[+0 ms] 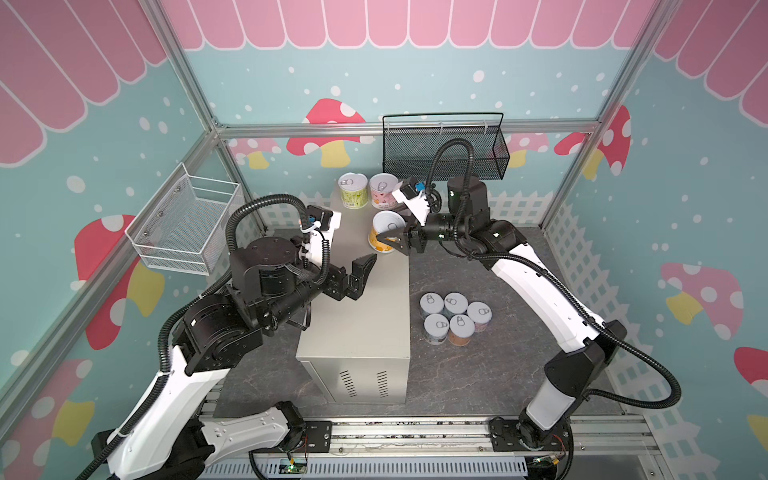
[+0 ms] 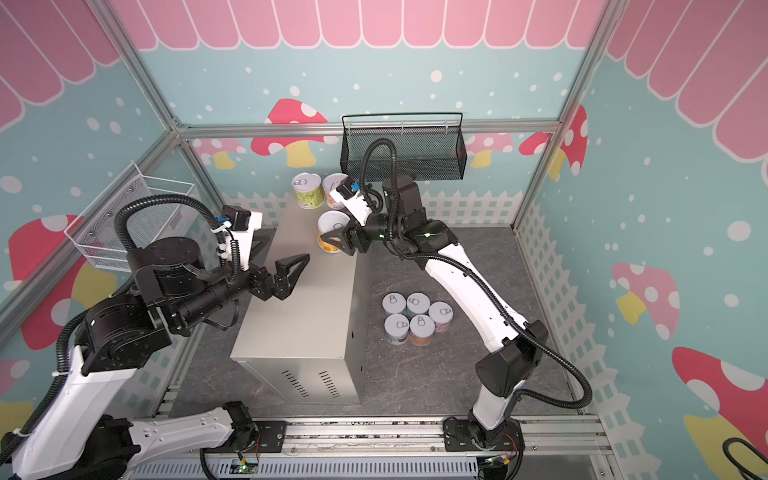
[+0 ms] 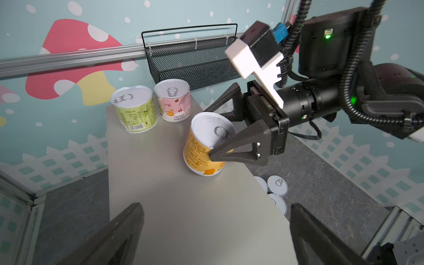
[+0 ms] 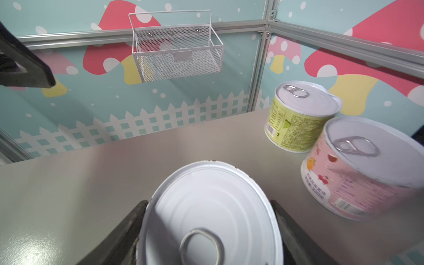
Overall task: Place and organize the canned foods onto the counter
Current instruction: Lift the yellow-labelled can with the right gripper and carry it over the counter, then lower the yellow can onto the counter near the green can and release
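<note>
The counter (image 1: 365,324) is a long beige box with vent slits on its near end. A green can (image 1: 354,190) and a pink can (image 1: 383,190) stand upright at its far end. My right gripper (image 1: 388,232) is shut on a yellow-orange can (image 3: 199,146), which it holds tilted, lower rim at the counter top near the right edge. In the right wrist view its white lid (image 4: 211,206) fills the space between the fingers. My left gripper (image 1: 365,276) hovers open over the counter's middle, with nothing in it. Several more cans (image 1: 455,318) stand clustered on the floor right of the counter.
A black mesh basket (image 1: 444,149) hangs on the back wall just behind the right arm. A white wire basket (image 1: 187,224) hangs on the left wall. Aluminium frame posts stand at the corners, and dark stone floor (image 1: 478,374) surrounds the counter.
</note>
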You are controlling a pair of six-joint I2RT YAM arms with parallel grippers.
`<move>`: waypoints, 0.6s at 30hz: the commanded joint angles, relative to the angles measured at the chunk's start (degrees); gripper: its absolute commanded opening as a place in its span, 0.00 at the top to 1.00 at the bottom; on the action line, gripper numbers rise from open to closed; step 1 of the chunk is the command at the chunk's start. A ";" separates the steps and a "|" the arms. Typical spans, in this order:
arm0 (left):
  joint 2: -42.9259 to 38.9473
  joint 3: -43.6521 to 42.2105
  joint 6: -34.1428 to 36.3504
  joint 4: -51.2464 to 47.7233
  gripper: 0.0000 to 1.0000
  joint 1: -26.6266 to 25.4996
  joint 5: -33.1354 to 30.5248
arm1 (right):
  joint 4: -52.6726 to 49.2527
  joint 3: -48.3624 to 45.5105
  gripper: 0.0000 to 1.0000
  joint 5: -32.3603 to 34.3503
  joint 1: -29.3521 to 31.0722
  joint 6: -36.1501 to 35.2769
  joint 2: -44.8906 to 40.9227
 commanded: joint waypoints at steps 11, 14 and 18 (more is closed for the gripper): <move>1.12 2.26 -0.94 -3.60 0.00 4.96 2.50 | -2.53 6.50 0.23 3.80 4.33 -2.31 4.03; 1.03 1.88 -1.44 -2.34 0.00 5.59 2.71 | -1.88 6.73 0.19 3.81 4.41 -1.58 4.03; 0.65 1.28 -1.55 -1.79 0.00 7.01 4.49 | -1.85 6.66 0.15 3.37 4.44 -1.34 3.12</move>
